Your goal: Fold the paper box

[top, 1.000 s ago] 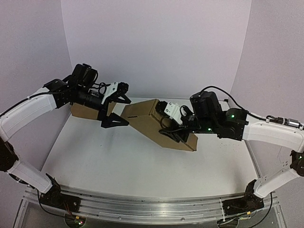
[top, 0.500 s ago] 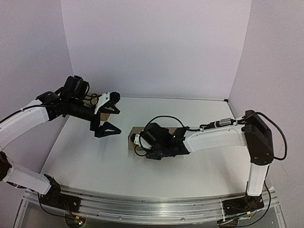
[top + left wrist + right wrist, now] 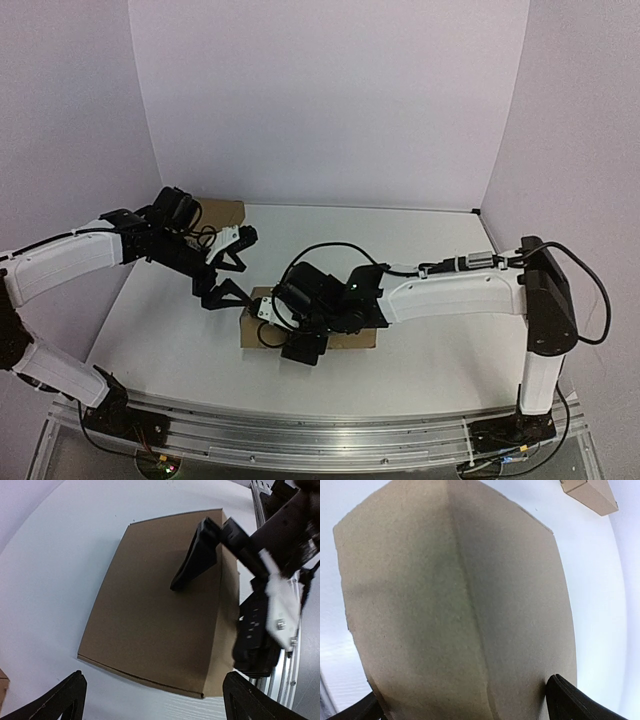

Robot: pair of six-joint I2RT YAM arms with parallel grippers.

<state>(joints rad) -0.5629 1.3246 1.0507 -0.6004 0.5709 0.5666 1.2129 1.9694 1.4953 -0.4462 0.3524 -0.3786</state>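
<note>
The paper box [image 3: 252,328] stands closed on its long side on the table in front of centre, a plain brown shallow box. My right gripper [image 3: 290,322] is open and straddles its upper long edge. In the left wrist view one black right finger [image 3: 195,562] lies over the broad back face of the box [image 3: 150,610] and the other sits past the side. The right wrist view is filled by the box [image 3: 445,605] between the wide jaws of the right gripper [image 3: 470,705]. My left gripper [image 3: 235,268] hovers open at the box's left end, and the left gripper [image 3: 152,697] holds nothing.
Another shallow brown cardboard box [image 3: 222,212] sits at the back left against the wall, also seen as the small box [image 3: 587,492] at the top right of the right wrist view. The aluminium rail [image 3: 320,435] runs along the near table edge.
The right arm brought the box down from a tilted hold in the air to standing on its long side on the table nearer the front, and its jaws widened. The left gripper moved down toward the box's left end.
</note>
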